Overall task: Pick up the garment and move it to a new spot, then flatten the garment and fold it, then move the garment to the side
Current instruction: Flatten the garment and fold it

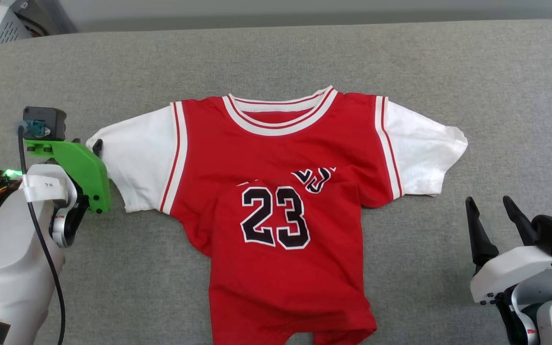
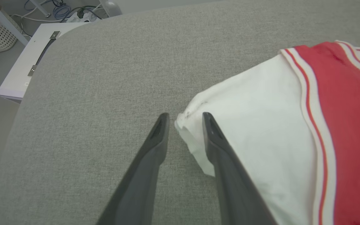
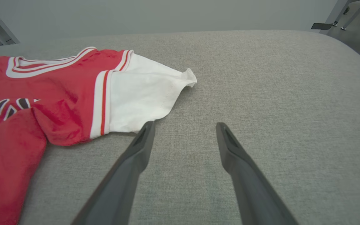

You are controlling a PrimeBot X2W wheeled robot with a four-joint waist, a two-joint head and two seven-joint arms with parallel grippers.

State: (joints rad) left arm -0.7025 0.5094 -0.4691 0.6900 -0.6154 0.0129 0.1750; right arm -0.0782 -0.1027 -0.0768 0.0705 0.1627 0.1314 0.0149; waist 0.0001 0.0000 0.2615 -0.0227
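The red shirt (image 1: 276, 153) lies face up in the centre of the frame on the grey cushion (image 1: 424, 62). Its lower half is rucked up, and a fold hides the lettering above the 23. The left gripper (image 2: 184, 116), slightly parted, straddles the tip of a white sleeve (image 2: 245, 118) without pinching it. The right gripper (image 1: 489, 201), at the lower right, is spread wide and empty.

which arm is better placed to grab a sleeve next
Left, probably. The left gripper is open with a sleeve tip between its fingers; the right gripper is open over bare grey surface, short of the other sleeve.
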